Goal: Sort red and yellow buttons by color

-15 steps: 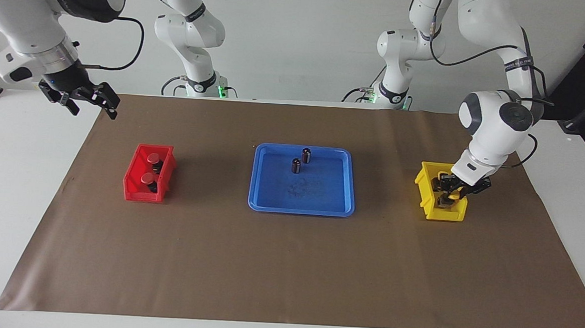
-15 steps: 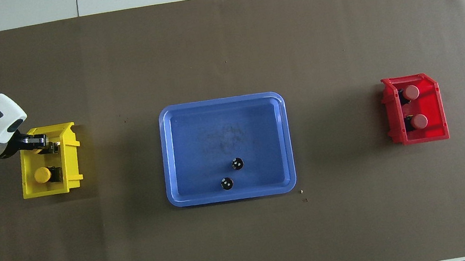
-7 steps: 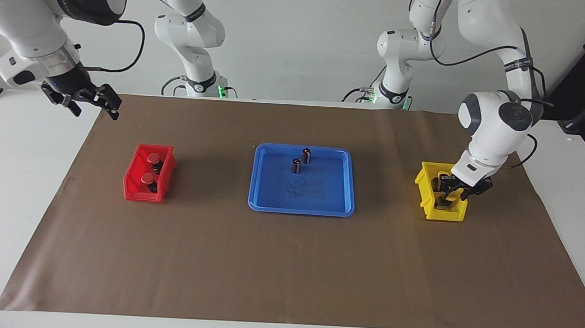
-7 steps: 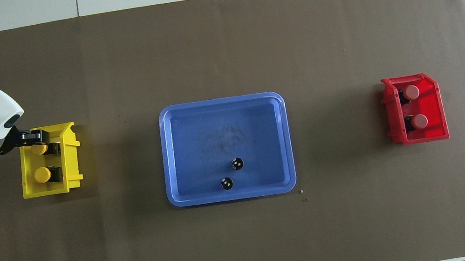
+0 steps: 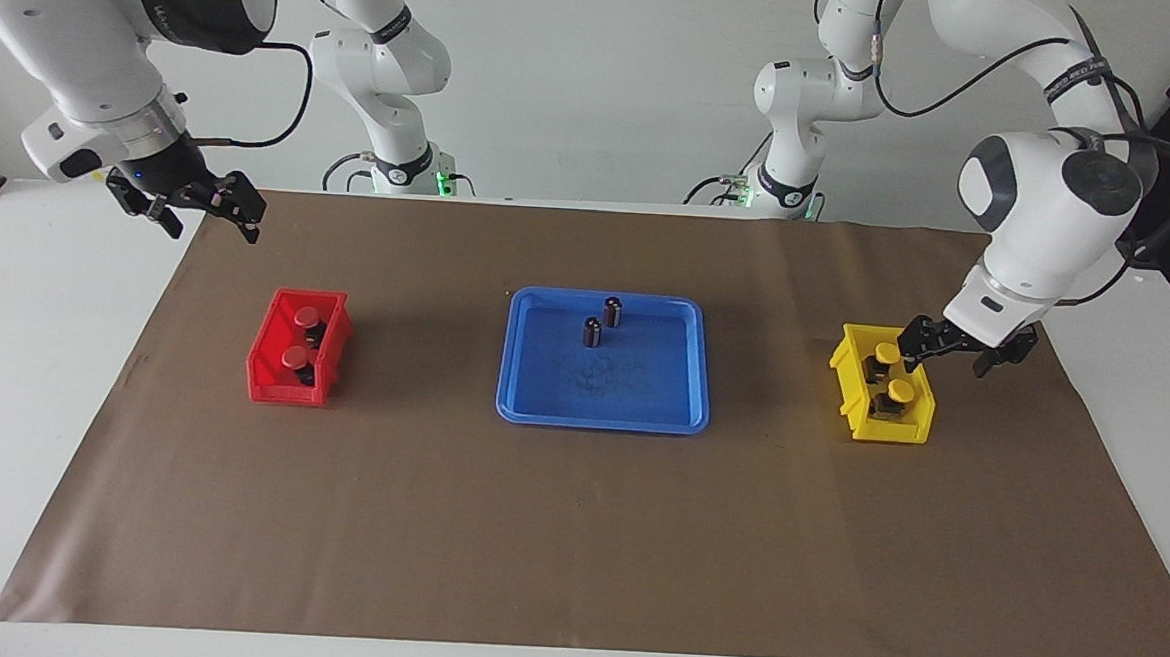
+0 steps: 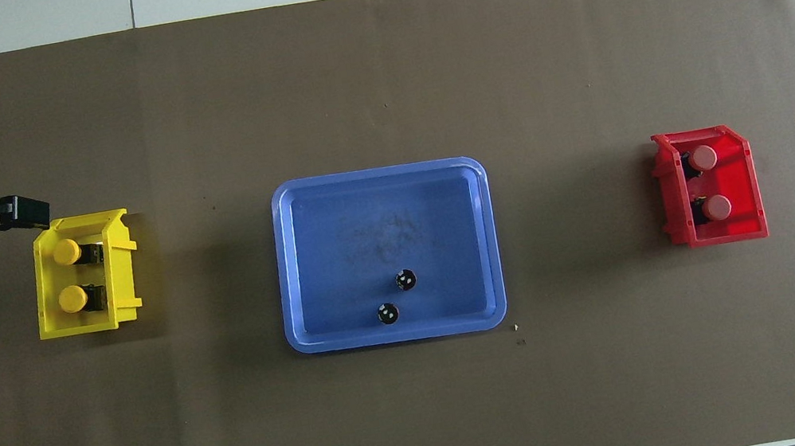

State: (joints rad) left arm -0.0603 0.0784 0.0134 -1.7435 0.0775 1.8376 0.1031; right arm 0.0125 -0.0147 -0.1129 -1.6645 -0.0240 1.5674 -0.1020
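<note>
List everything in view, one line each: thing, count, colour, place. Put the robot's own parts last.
Yellow buttons: two, yellow caps on black bases, in the yellow bin.
Red buttons: two, red caps on black bases, in the red bin.
Yellow bin: one, yellow, toward the left arm's end of the table.
Red bin: one, red, toward the right arm's end.
Tray: one, blue, between the bins.
Cylinders: two, dark with silvery tops, upright in the tray.
Paper sheet: one, brown, covering the table.
Left gripper: open, empty, over the yellow bin's edge.
Right gripper: open, empty, raised over the paper's edge.
</note>
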